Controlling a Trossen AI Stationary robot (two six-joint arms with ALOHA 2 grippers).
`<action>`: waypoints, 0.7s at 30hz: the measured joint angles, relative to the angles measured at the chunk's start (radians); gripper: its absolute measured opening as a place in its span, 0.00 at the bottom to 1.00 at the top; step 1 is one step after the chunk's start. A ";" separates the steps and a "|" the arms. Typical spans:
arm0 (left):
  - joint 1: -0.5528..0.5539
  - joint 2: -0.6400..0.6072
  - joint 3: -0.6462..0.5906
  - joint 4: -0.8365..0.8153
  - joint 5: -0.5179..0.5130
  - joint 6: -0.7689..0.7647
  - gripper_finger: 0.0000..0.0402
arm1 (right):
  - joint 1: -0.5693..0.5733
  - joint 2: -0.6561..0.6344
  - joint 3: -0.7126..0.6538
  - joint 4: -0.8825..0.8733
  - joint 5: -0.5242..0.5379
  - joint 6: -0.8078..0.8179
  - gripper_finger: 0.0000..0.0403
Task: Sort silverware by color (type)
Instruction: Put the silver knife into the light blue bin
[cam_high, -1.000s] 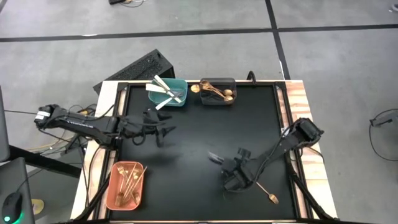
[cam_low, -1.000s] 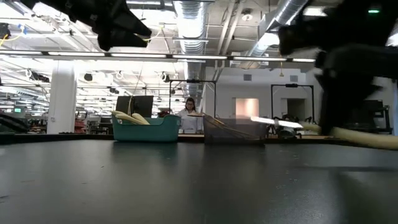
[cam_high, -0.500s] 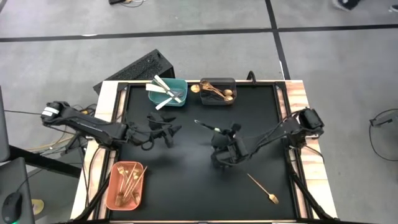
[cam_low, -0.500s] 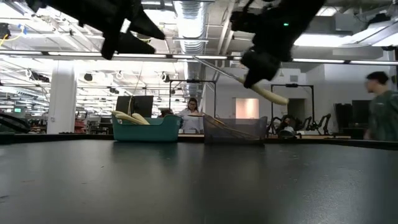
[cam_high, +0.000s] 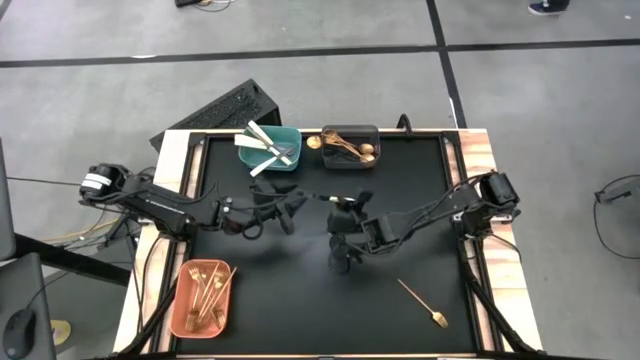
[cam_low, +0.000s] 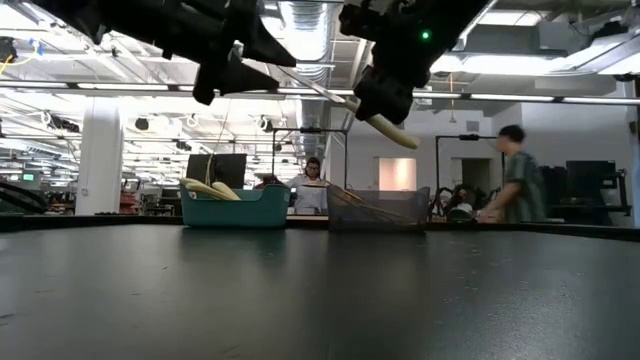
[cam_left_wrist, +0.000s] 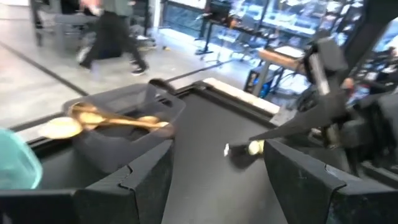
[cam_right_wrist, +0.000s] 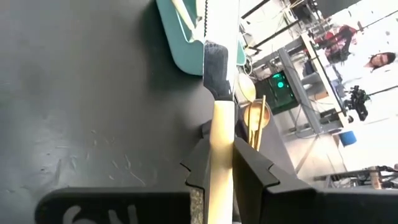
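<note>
Beside knife (cam_high: 322, 198) (airborne), left end effector (cam_high: 290, 208)

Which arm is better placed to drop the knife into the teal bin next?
The right. Its pincer already grips the knife, raised mid-table and pointing toward the teal bin. The left pincer hovers beside it, open and holding nothing, so it would first need a handover.

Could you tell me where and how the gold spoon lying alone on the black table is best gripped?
Probably mid-handle, from straight above, with the claw closing across the stem: the gold spoon lies flat and slanted, its thin handle clear of everything.
</note>
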 joint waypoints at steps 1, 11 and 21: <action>0.002 0.000 0.000 0.017 0.018 0.011 0.59 | 0.000 0.000 0.000 0.002 0.000 -0.002 0.17; 0.034 -0.002 0.001 0.010 0.116 0.062 0.31 | 0.003 0.000 0.000 0.013 0.000 0.004 0.17; 0.108 -0.031 0.002 -0.033 0.218 0.240 0.01 | 0.001 0.000 0.000 0.025 0.008 0.022 0.25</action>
